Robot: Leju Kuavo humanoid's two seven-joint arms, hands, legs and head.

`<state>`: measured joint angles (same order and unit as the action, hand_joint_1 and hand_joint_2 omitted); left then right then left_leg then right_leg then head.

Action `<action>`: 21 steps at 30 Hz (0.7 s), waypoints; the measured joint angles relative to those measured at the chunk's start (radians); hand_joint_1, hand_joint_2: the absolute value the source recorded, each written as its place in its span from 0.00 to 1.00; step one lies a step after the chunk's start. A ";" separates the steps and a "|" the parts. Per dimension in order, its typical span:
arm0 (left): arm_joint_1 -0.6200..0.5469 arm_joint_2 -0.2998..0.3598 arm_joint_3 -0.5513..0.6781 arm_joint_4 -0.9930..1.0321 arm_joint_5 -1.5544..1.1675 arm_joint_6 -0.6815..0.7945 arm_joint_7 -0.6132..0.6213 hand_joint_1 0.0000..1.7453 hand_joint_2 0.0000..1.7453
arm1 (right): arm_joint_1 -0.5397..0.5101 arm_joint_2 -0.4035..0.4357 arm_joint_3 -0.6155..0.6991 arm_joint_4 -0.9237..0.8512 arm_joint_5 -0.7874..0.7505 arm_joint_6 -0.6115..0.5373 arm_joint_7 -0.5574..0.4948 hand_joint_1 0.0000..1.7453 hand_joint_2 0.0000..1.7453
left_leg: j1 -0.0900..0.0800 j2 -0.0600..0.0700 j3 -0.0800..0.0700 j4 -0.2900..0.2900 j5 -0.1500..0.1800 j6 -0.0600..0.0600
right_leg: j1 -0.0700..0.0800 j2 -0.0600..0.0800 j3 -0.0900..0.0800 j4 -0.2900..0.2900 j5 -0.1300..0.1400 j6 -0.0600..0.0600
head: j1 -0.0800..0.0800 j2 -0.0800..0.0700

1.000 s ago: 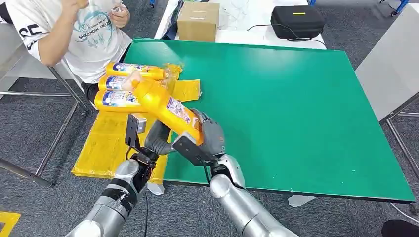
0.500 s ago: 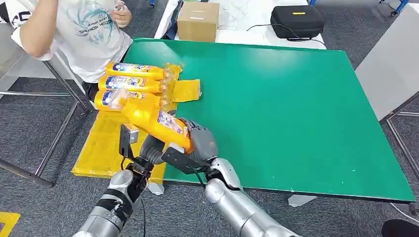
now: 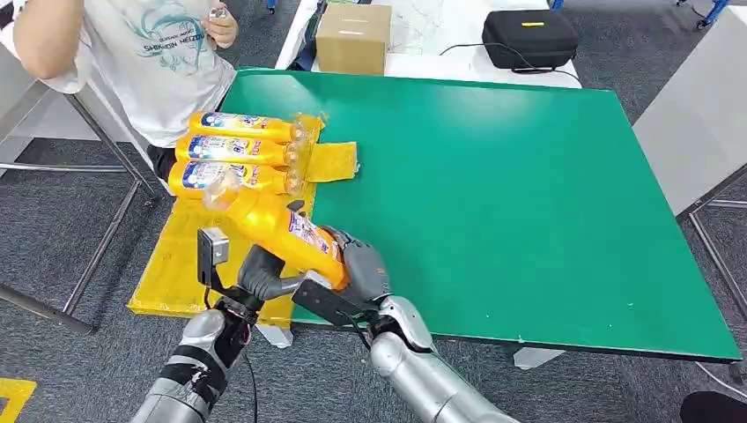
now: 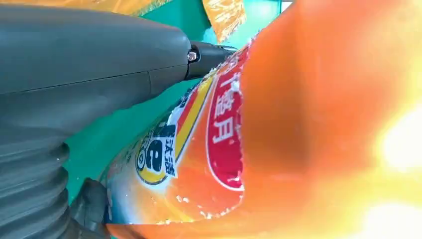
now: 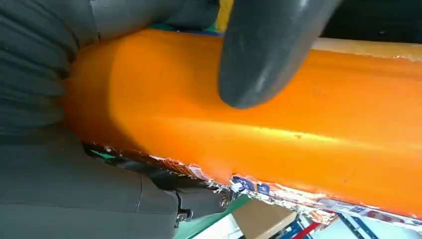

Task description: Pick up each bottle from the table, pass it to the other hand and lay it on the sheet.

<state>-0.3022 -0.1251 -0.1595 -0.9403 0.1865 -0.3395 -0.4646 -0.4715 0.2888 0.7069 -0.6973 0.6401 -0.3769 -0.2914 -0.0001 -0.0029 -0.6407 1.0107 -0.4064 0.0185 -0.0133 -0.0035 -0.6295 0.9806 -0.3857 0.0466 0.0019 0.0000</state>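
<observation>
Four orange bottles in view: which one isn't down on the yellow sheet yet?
The tilted bottle held by the right hand, nearest the robot. The three others lie side by side on the sheet.

Held bottle (image 3: 280, 227): glossy orange plastic, printed label torn ragged at its edges. Sheet (image 3: 189, 256) on the left end of the table (image 3: 528, 194): crinkly, shiny yellow film. Table top: matt green, smooth. Right hand (image 3: 357, 269): matt grey plastic (ribbed cover). Forearms: brushed silver metal. Cardboard box (image 3: 354, 37) beyond the table: dull brown.
</observation>
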 measured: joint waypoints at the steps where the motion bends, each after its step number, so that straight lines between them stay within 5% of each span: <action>1: 0.001 0.000 0.000 -0.002 0.000 0.001 0.000 0.00 1.00 | 0.000 -0.001 0.000 0.000 0.000 0.000 0.000 1.00 1.00 | 0.000 0.000 0.000 0.000 0.000 0.000 | 0.000 0.000 0.000 0.000 0.000 0.000 | 0.000 0.000; 21: 0.005 0.017 0.068 -0.113 -0.054 0.013 -0.003 0.00 1.00 | 0.018 -0.029 -0.022 -0.027 0.116 0.000 0.034 1.00 1.00 | 0.000 0.000 0.000 0.000 0.000 0.000 | 0.000 0.000 0.000 0.000 0.000 0.000 | 0.000 0.000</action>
<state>-0.2967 -0.1080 -0.0915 -1.0533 0.1328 -0.3262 -0.4676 -0.4539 0.2594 0.6848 -0.7248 0.7565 -0.3765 -0.2571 0.0000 -0.0029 -0.6407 1.0107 -0.4064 0.0185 -0.0133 -0.0035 -0.6295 0.9806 -0.3857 0.0466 0.0019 0.0000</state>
